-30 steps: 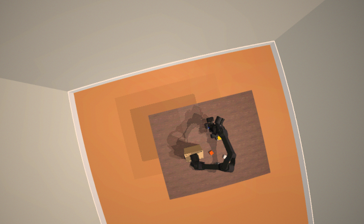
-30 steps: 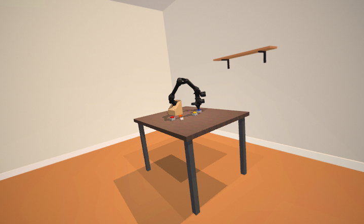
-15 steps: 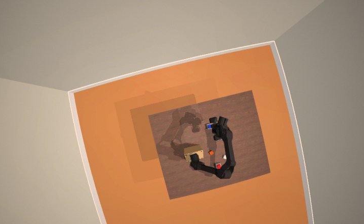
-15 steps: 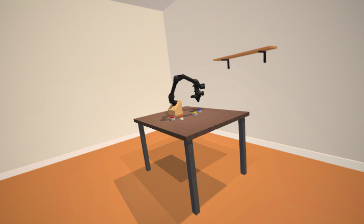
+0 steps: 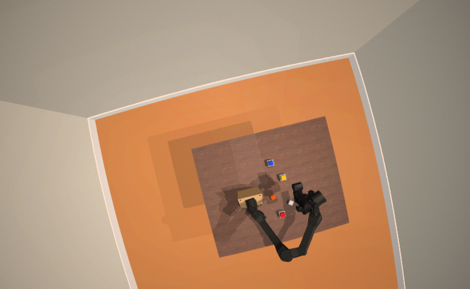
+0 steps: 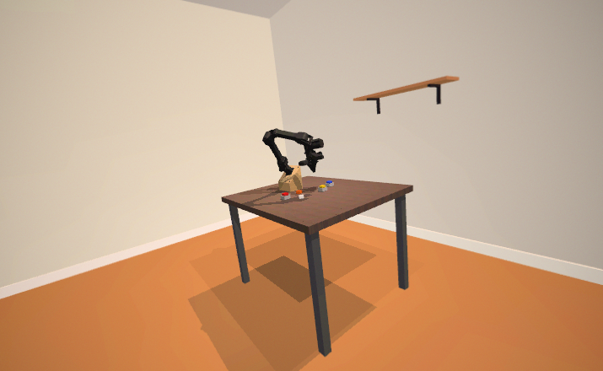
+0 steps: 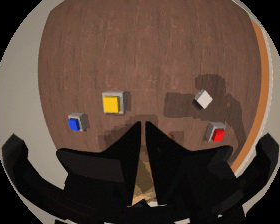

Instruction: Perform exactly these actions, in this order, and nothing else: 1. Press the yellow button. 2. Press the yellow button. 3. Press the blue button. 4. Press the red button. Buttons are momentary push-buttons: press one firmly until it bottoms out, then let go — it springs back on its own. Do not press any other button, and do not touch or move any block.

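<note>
Since the red button looks like the probable target, what counts is its offset from the gripper: the button sits on the table, below and to the left of the gripper in the top view, and off to the right of the fingertips in the wrist view. Its square cap offers no long axis to line up with, so centring should matter more than turning. The fingers are closed with nothing between them, a blunt tip suited to pressing, and they hang well above the table, so sideways travel probably comes first, then a straight descent. Near the red button, on the gripper's side in the top view, lies the white block, which a low approach could clip. The orange block lies between the white block and the arm's tan base, partly hidden by a finger in the wrist view. Farther out are the yellow button, then the blue button. No container shows.
</note>
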Tool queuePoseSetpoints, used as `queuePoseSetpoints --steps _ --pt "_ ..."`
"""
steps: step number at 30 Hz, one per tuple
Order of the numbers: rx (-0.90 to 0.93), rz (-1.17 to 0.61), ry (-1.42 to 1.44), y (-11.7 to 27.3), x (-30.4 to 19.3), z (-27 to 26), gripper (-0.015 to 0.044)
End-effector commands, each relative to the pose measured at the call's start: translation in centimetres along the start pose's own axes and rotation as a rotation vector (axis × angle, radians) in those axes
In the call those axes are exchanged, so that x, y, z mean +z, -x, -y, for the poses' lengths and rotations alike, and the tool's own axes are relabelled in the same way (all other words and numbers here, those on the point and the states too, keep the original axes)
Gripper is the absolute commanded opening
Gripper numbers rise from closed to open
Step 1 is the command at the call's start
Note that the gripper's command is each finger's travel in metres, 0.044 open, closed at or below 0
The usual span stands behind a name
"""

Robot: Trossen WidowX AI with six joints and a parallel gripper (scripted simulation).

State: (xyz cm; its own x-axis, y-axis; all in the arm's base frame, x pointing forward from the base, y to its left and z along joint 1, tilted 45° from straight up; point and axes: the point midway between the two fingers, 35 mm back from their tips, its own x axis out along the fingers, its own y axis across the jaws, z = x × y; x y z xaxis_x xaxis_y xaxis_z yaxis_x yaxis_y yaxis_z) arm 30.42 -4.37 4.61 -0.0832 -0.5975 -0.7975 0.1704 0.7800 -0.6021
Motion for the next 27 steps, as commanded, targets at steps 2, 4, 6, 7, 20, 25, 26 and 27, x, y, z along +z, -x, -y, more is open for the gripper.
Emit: queuePoseSetpoints --steps 2,4,6,7,20,25,26,27 --pt "-0.035 -0.006 0.013 0.0 -2.0 8.3 0.0020" --pt "-0.055 -0.007 0.009 0.1 -3.3 11.7 0.0020" --pt "-0.080 -0.012 0.005 0.2 -5.0 14.8 0.0020" --pt "-0.094 -0.017 0.003 0.2 -6.0 16.2 0.0020" --pt "-0.131 -0.034 -0.002 -1.8 -8.8 19.8 0.0020" --pt "-0.137 -0.034 -0.001 -5.6 -9.1 20.5 0.0020" --pt "-0.137 -0.034 -0.001 -5.6 -9.1 20.5 0.0020" --pt "-0.137 -0.034 -0.001 -5.6 -9.1 20.5 0.0020"
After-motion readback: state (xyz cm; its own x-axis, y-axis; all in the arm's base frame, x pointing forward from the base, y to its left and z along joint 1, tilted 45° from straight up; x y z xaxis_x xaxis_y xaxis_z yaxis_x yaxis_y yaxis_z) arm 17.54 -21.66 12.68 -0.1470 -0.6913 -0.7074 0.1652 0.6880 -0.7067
